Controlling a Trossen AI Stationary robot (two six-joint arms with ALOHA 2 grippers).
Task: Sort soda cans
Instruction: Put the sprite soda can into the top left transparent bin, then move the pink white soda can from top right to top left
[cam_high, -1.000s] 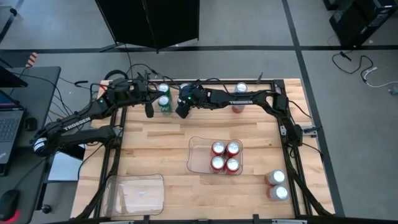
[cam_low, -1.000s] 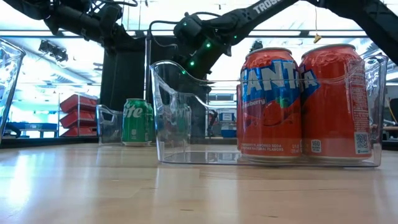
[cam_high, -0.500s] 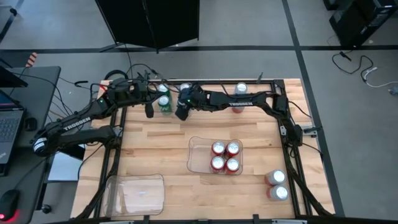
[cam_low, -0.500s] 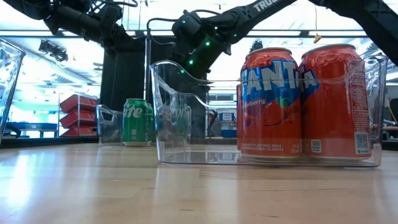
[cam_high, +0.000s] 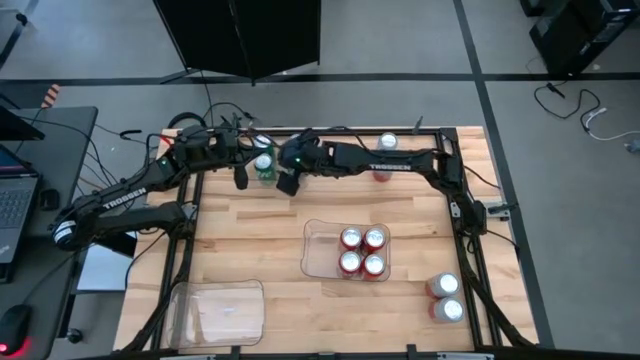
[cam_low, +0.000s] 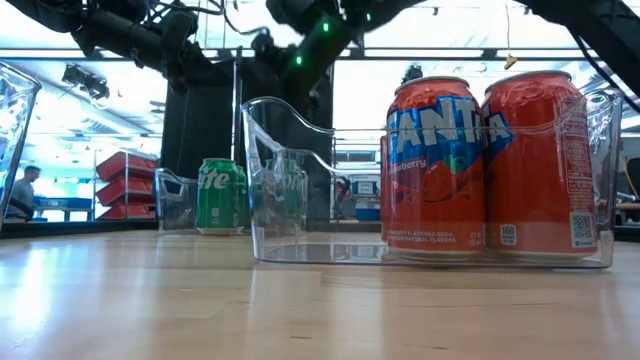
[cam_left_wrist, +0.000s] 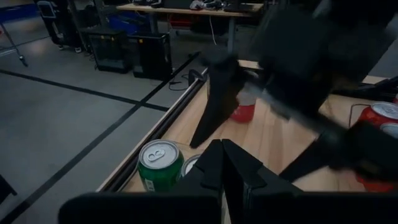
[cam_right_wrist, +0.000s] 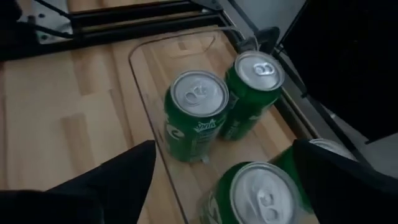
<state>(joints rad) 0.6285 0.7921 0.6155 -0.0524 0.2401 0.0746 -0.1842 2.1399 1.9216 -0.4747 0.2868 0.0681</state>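
My right tool (cam_high: 288, 183) has slid left and spread wide, empty, above the green cans (cam_right_wrist: 196, 115) top centre. Four red cans (cam_high: 362, 251) sit trayed mid-frame; silver-white ones (cam_high: 445, 297) lower right remain. Left tool (cam_high: 241, 180) pinched shut.

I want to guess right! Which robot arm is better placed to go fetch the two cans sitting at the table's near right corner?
Probably the right. Its hand is open and holds nothing, and the two cans sit on its side of the table. The left hand is shut, up by the green cans, farther away.
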